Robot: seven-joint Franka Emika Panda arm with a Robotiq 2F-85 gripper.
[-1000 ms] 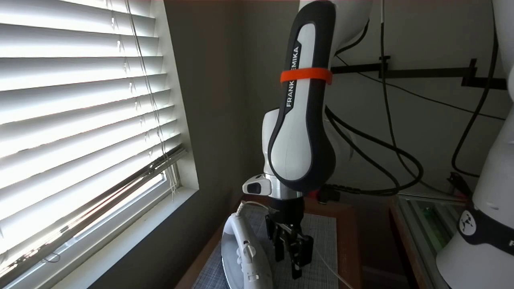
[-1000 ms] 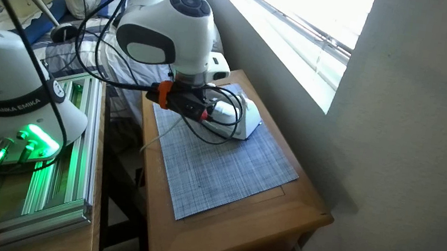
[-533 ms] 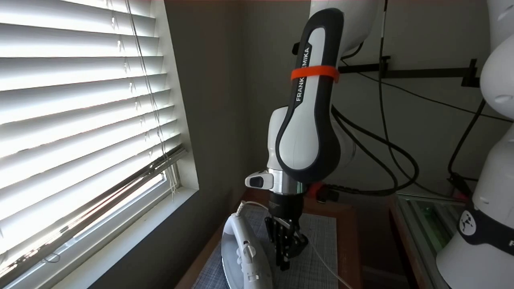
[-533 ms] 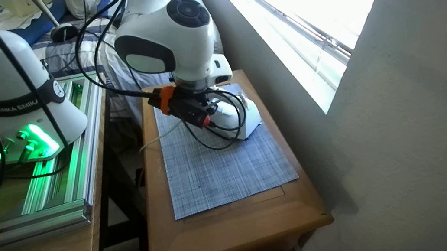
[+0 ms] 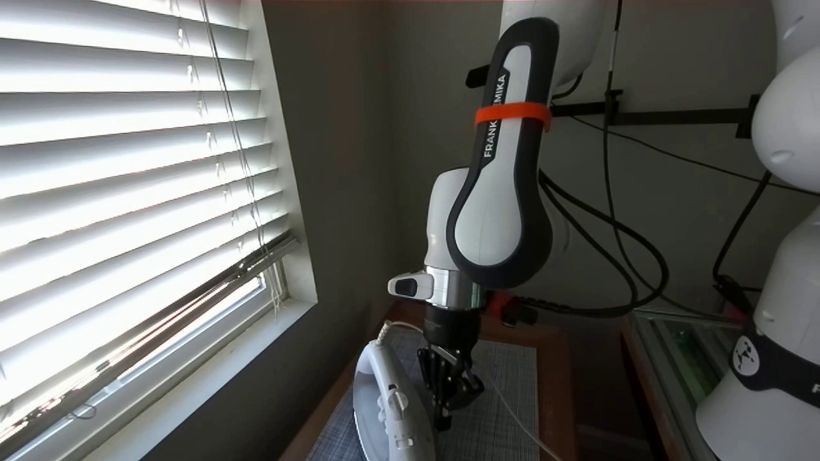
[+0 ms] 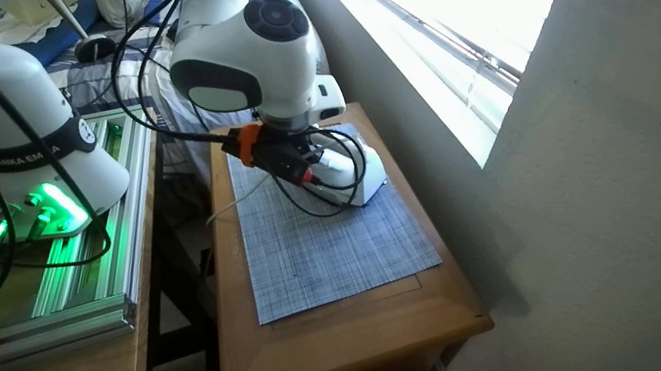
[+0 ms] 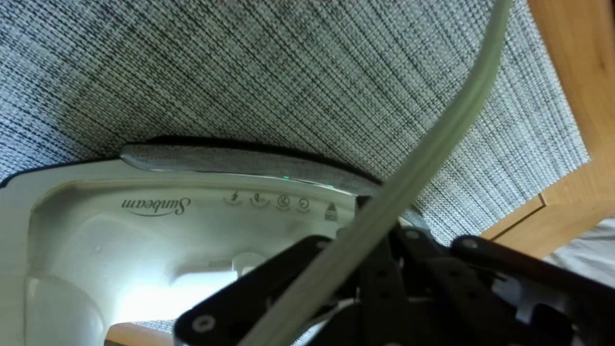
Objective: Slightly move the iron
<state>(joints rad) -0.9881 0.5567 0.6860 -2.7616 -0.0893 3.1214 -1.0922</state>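
Observation:
The white and pale grey-blue iron [image 5: 398, 419] lies on a woven mat, its handle running lengthwise. Part of it shows behind the arm as a pale body [image 6: 373, 182] in an exterior view. Beside its cord-side flank, my gripper [image 5: 442, 420] points down with the fingers together and nothing seen held. Whether the fingertips touch the iron I cannot tell. In the wrist view the iron [image 7: 144, 226] fills the lower left, and its pale cord [image 7: 427, 154] crosses in front of the gripper [image 7: 369, 202], covering most of the fingertips.
Underneath is the blue-grey mat [image 6: 332, 263] on a wooden table [image 6: 346, 349]. A window with blinds [image 5: 128, 109] and its sill run alongside. Black cables [image 6: 326, 216] loop from the wrist over the iron. The robot base [image 6: 48, 172] stands on a separate frame.
The fingers have come together from an open stance. The fingertips have moved closer to the iron's side, while the arm's upper part swung slightly away. The iron stays where it was.

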